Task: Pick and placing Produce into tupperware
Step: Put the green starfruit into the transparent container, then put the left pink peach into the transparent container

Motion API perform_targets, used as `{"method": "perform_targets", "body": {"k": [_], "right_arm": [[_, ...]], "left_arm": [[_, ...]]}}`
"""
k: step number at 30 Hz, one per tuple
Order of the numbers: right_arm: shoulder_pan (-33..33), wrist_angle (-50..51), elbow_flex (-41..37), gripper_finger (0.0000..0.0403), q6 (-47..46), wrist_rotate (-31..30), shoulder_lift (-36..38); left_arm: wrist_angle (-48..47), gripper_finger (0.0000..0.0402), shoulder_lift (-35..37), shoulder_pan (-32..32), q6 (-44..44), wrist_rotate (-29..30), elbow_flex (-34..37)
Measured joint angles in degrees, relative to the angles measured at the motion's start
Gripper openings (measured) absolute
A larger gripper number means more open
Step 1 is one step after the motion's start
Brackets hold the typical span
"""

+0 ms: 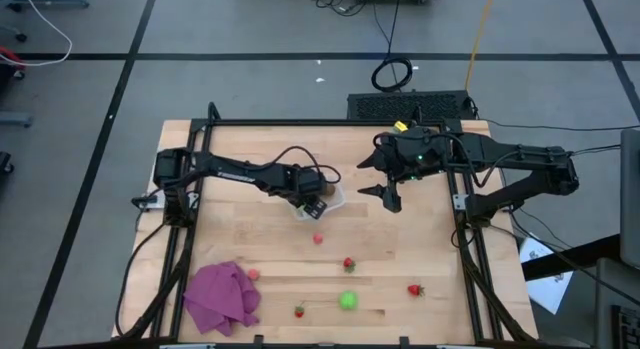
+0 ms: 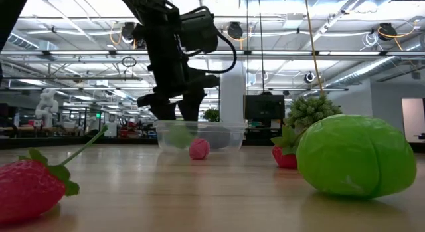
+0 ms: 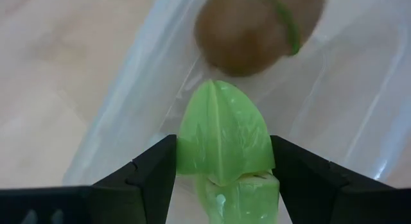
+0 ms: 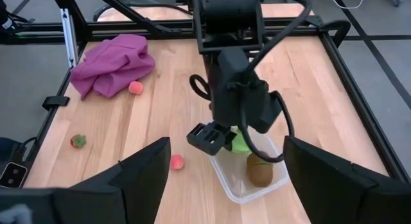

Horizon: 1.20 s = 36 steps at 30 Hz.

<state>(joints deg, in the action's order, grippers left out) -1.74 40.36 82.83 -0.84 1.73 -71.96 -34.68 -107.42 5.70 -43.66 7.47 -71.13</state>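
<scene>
Green piece [image 3: 223,139] — brown oval [image 3: 247,28] — purple cloth [image 1: 222,297]

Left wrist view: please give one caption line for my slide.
Left gripper holds a green piece over the tupperware, beside the brown oval.

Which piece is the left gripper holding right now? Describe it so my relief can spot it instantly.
Find the clear tupperware near the table's middle, where the left gripper reaches in. Between its fingers is a bright green ridged piece, over the container. Its only neighbour inside is the brown oval; the other green piece is rounder and lies alone on the table.
</scene>
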Motion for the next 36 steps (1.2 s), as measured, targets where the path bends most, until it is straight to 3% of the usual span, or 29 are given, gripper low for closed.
{"method": "perform_targets", "body": {"k": [22,36], "right_arm": [[0.09,-0.26,0.0,0.0293,0.22,0.01,0.0],[0.09,-0.26,0.0,0.0293,0.22,0.01,0.0]], "left_arm": [[1.82,0.0235,-0.15,0.34,6.31,-0.64,-0.04],[1.9,0.0319,-0.11,1.04,6.71,-2.54,-0.07]]}}
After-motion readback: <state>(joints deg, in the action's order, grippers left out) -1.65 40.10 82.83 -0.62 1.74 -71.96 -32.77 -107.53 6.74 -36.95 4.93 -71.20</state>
